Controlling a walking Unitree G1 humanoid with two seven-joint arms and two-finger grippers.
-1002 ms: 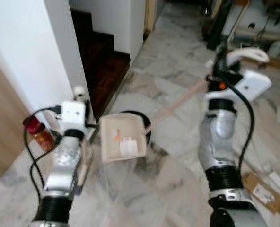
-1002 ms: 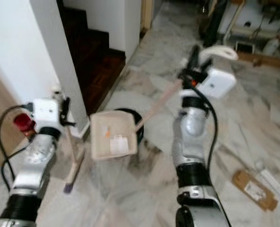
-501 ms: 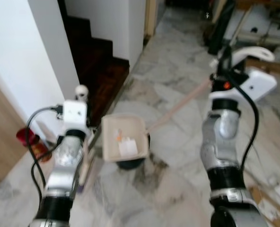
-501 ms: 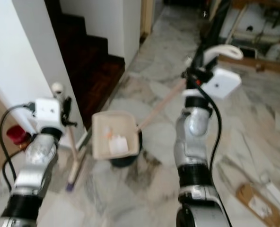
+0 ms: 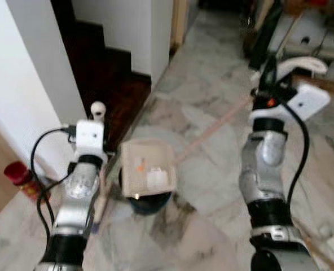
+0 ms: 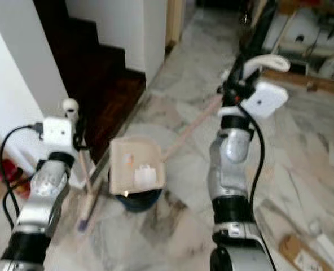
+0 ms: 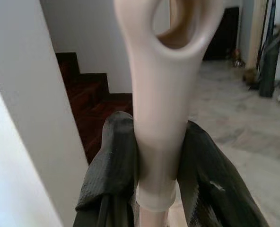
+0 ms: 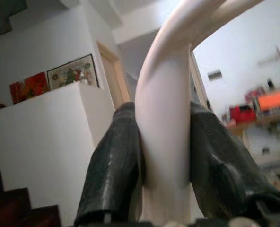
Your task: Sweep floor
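A beige dustpan [image 5: 147, 169] hangs level above a dark round bin [image 5: 149, 203], with a white scrap and an orange bit lying in it. Its long handle [image 5: 212, 129] rises to the right, where my right gripper [image 5: 267, 79] is shut on the white curved grip [image 8: 163, 113]. My left gripper [image 7: 159, 127] is shut on the broom's pale handle just below its looped end [image 5: 98, 107]. The broom stick [image 6: 88, 189] runs down beside the dustpan to a purple head [image 6: 82, 226] on the marble floor.
A white wall corner [image 5: 37, 73] and dark wooden stairs [image 5: 110, 73] stand close on the left. A red-capped bottle [image 5: 19, 178] sits by the wall. Flat cardboard [image 6: 299, 254] lies at the right front. Clutter [image 5: 319, 22] fills the far right.
The whole view has shifted. The dustpan now sits farther over the bin, whose rim shows at the pan's near edge instead of behind it. Both grips are unchanged.
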